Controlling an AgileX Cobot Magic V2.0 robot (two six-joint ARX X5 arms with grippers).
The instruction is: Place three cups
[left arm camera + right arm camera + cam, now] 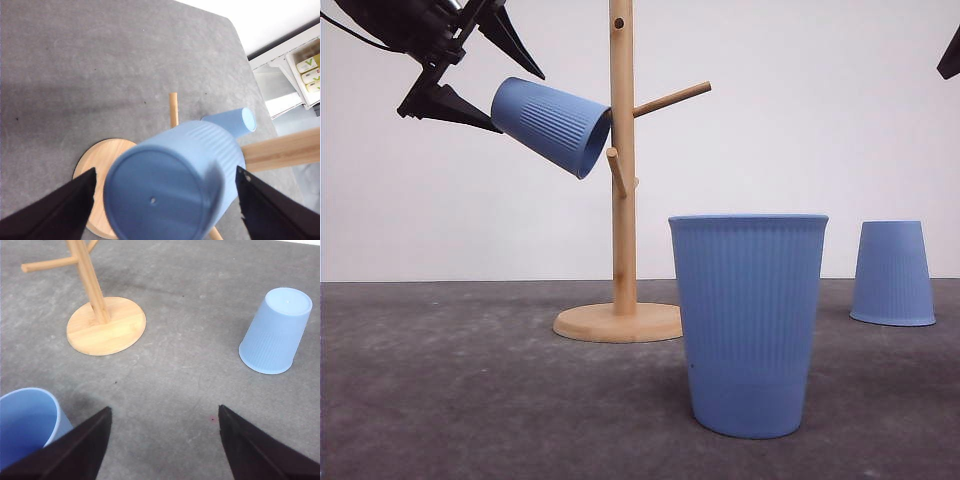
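One cup [551, 124] hangs tilted on a peg of the wooden rack [621, 200], mouth against the post, with the left fingers [75, 200] spread wide apart around its base, not touching. A second cup [748, 320] stands upright on the grey surface [470, 400] in front of the rack, and a third [892, 272] sits upside down well to the rack's right. The right fingers [250, 445] are parted, holding nothing.

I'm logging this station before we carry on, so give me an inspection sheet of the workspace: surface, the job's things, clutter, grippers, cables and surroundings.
Surface: grey table, a few small specks.
Job's things: hung cup tilted on a peg of the wooden cup tree; upright cup standing mouth up nearest the front camera; upside-down cup on its rim at the far right.
Clutter: nothing seen.
Grippers: left gripper open, fingers either side of the hung cup's base with gaps showing; right gripper open, above bare table.
Cables: one dark cable at the left arm.
Surroundings: plain white wall; shelving with labelled boxes beyond the table edge.
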